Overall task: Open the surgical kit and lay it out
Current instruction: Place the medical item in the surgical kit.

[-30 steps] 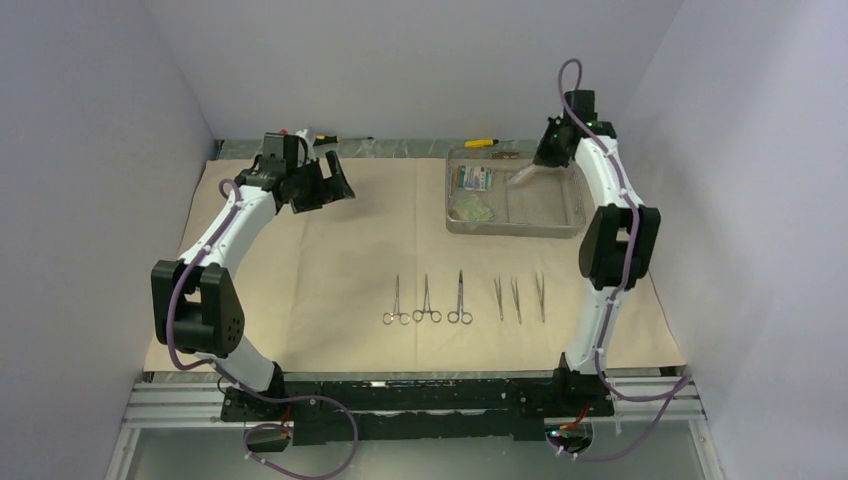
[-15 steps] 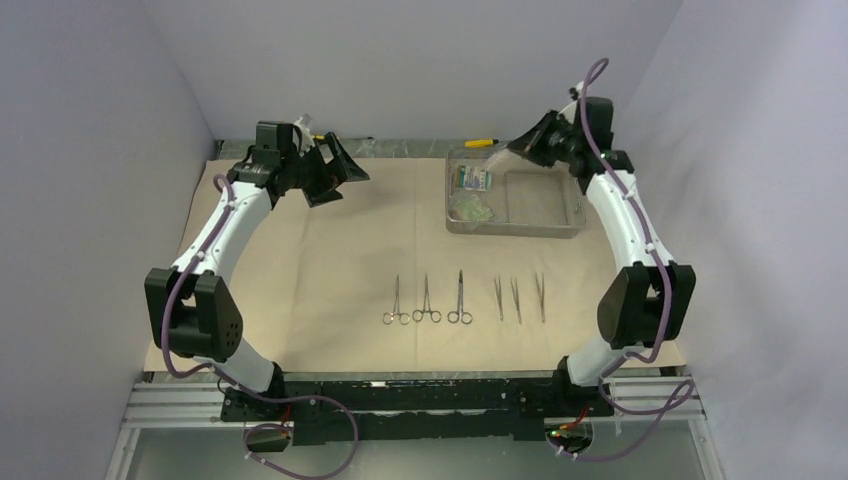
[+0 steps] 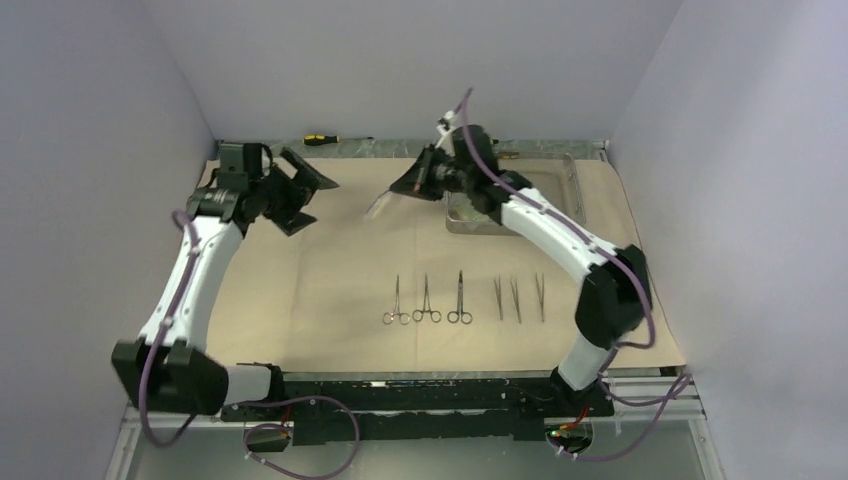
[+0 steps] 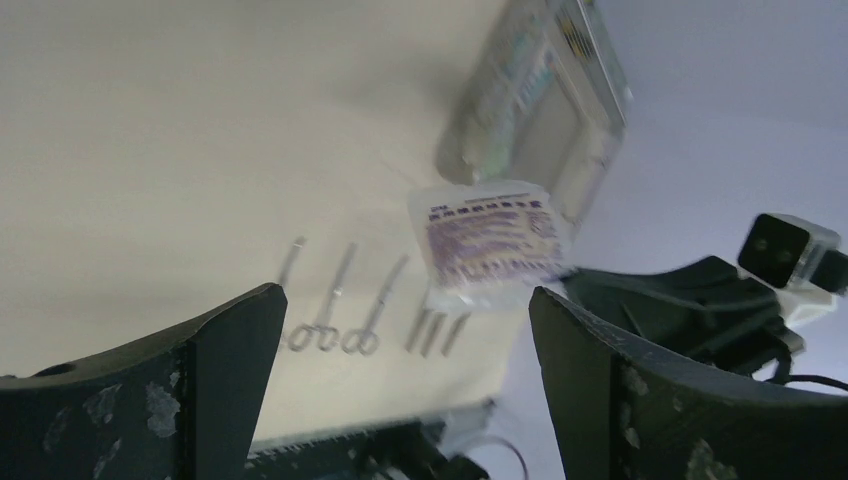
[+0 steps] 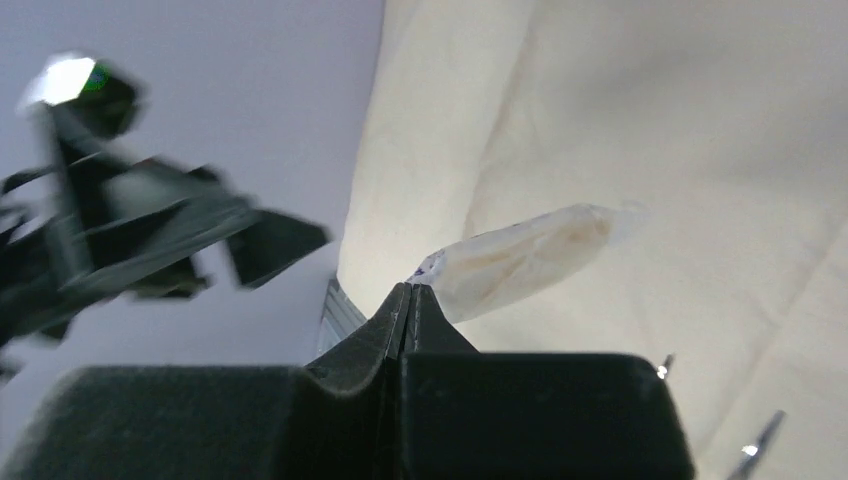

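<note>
We find the right hand [image 3: 412, 184] extended toward 9 o'clock from the tray [image 3: 574, 188], pinching one packet [image 3: 381, 206] by its edge above the wrap cloth [image 3: 330, 280]; the left hand [image 3: 303, 192] hangs spread, facing it.

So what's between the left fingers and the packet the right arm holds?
Only bare wrap cloth shows under that gap in the top view; the left fingers are open, the right fingers pinch the packet.

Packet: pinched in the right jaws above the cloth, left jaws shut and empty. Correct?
Not quite: the left gripper has its jaws wide open, not shut; the left wrist view shows it. The packet is pinched by the right gripper above the cloth.
</note>
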You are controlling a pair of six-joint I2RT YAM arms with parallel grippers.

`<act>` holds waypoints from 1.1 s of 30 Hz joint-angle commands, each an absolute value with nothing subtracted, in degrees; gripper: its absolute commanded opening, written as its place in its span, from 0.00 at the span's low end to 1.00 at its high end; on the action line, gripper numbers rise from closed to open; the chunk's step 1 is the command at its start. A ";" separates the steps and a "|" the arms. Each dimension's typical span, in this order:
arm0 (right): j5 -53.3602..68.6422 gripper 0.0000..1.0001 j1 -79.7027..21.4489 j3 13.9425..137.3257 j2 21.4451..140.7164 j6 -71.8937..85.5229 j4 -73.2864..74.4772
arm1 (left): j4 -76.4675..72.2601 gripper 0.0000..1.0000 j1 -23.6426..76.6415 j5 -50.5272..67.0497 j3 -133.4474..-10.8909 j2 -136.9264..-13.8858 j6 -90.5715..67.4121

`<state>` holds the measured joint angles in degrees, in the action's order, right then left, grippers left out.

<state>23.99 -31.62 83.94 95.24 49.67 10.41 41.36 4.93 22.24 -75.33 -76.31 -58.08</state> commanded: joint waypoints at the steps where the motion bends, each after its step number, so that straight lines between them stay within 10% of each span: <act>1: 17.07 0.00 -35.99 89.96 103.83 52.39 9.42 | 54.25 0.98 4.66 0.81 -76.34 -66.15 -54.22; 13: 10.72 0.00 -45.35 90.91 116.88 63.74 9.96 | 60.32 0.98 4.66 -3.87 -72.06 -52.82 -52.77; 33: 15.99 0.00 -54.38 67.73 103.81 72.99 10.92 | 60.08 0.99 4.66 -2.63 -66.82 -47.55 -49.64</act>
<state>10.74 -53.84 70.48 107.18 71.42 17.04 61.52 4.58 -2.92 -67.88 -48.38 -51.51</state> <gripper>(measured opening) 0.009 0.987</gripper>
